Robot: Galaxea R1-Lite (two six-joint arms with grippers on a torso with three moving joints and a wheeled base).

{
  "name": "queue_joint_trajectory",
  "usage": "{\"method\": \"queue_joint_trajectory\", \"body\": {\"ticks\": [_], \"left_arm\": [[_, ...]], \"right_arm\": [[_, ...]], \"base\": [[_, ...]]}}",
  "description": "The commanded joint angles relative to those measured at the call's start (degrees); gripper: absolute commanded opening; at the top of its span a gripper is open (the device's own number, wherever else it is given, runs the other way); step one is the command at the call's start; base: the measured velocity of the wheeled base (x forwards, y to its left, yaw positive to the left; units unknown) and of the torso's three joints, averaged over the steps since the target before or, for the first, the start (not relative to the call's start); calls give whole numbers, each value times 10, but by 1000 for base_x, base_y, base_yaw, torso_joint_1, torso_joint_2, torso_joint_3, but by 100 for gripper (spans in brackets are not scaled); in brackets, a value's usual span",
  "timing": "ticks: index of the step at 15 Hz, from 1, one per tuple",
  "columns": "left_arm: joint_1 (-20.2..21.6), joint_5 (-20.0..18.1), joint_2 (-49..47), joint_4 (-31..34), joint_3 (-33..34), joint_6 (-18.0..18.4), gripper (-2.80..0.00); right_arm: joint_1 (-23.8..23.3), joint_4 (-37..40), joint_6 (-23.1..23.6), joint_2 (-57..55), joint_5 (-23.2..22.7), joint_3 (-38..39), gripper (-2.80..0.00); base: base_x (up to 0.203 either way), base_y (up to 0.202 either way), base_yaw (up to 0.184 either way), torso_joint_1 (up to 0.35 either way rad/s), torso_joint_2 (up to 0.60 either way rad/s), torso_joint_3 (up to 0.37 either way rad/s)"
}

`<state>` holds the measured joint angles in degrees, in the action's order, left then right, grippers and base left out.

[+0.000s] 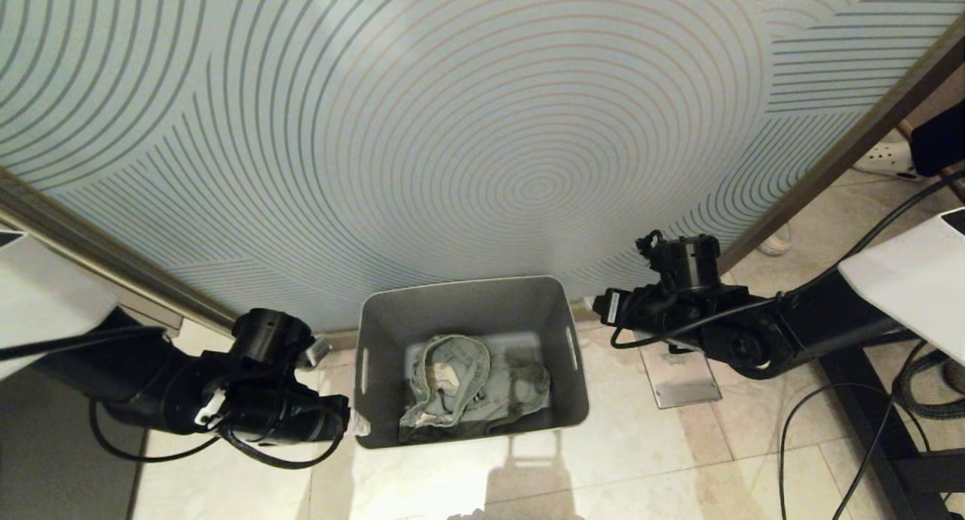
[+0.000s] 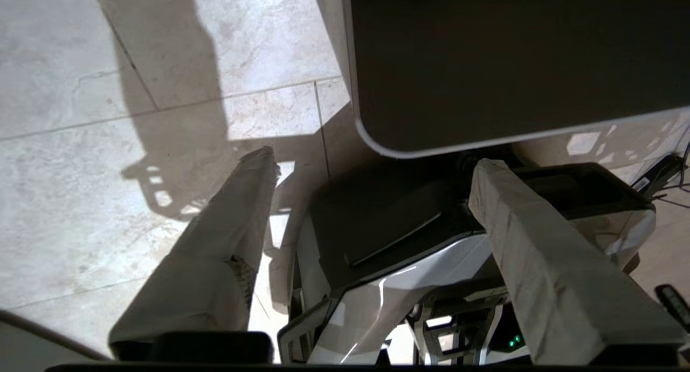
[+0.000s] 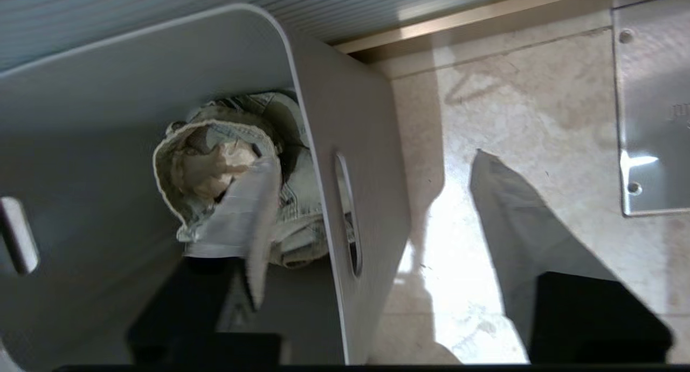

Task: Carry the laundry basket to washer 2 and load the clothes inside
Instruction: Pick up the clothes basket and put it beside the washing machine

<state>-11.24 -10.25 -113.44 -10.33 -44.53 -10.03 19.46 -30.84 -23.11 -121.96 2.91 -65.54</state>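
Observation:
The grey laundry basket (image 1: 460, 305) stands on the tiled floor against a patterned wall. The clothes (image 1: 467, 384), a crumpled grey-green bundle with a pale inner patch, lie in its bottom. My right gripper (image 3: 372, 156) is open and straddles the basket's right short wall (image 3: 366, 118) near the slot handle (image 3: 347, 215). One finger is inside over the clothes (image 3: 215, 162), the other outside over the floor. My left gripper (image 2: 374, 159) is open and empty; it sits by the basket's near left corner (image 1: 354, 423). Washer 2 is out of view.
A wall panel with curved lines (image 1: 452, 128) rises right behind the basket. A metal floor plate (image 1: 682, 380) lies to the basket's right. A person's shoes (image 1: 893, 158) show at the far right. Cables (image 1: 867, 429) trail by my base (image 2: 377, 286).

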Motion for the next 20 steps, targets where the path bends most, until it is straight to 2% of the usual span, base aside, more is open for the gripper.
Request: {"method": "queue_joint_trajectory", "body": {"ticks": [1,3,6,10,16,20], "left_arm": [[-3,0,-18,-9,-1,-3,0],[-13,0,-42,-38,-2,-11,0],[-31,2,-79,-85,-16,-42,0],[-32,11,-101,-89,-49,-52,0],[-32,16,-118,-89,-65,-54,0],[-31,17,-118,-88,-65,-54,0]], "right_arm": [[2,-2,-2,-26,0,-18,0],[7,-2,-3,-58,0,-43,0],[13,-1,-2,-99,-1,-80,0],[26,19,-7,-116,-3,-126,0],[73,113,-88,-155,-14,-226,0],[93,126,-96,-156,-16,-220,0]], "base": [[0,0,0,0,0,0],[0,0,0,0,0,0],[0,0,0,0,0,0],[0,0,0,0,0,0],[0,0,0,0,0,0],[0,0,0,0,0,0]]}}
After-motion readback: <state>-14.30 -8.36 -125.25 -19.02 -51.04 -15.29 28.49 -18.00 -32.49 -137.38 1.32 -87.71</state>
